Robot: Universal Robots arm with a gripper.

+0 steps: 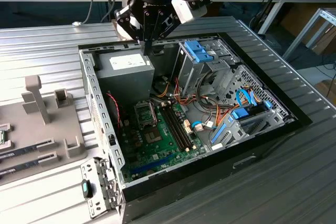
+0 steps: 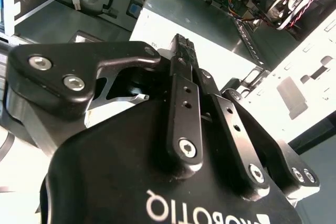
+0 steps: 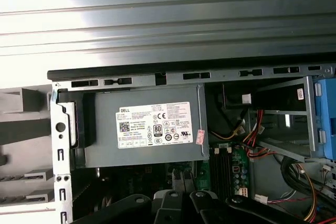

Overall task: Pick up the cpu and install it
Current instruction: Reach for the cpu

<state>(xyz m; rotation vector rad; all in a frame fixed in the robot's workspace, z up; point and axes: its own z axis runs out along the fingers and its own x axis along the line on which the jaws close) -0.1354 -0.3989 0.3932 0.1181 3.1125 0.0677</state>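
- The gripper point(image 1: 145, 50) hangs over the open computer case point(image 1: 96, 103), at the back edge of the grey power supply point(image 1: 126, 72).
- In the second wrist view its 2 fingers point(image 2: 184, 103) are drawn close together, tip against tip.
- The power supply lies flat in the case corner with its white label point(image 3: 154, 125) facing up.
- Lower in the case is the green circuit board point(image 1: 168, 142), with a silvery socket frame point(image 1: 145, 113) well apart from the gripper.
- A dull grey square sits inside that frame; whether it is the cpu I cannot tell.
- A small dark chip point(image 1: 155, 137) lies just below the frame.
- A grey tray point(image 1: 58, 129) rests on the ribbed table point(image 1: 42, 40) at the exterior view's left.
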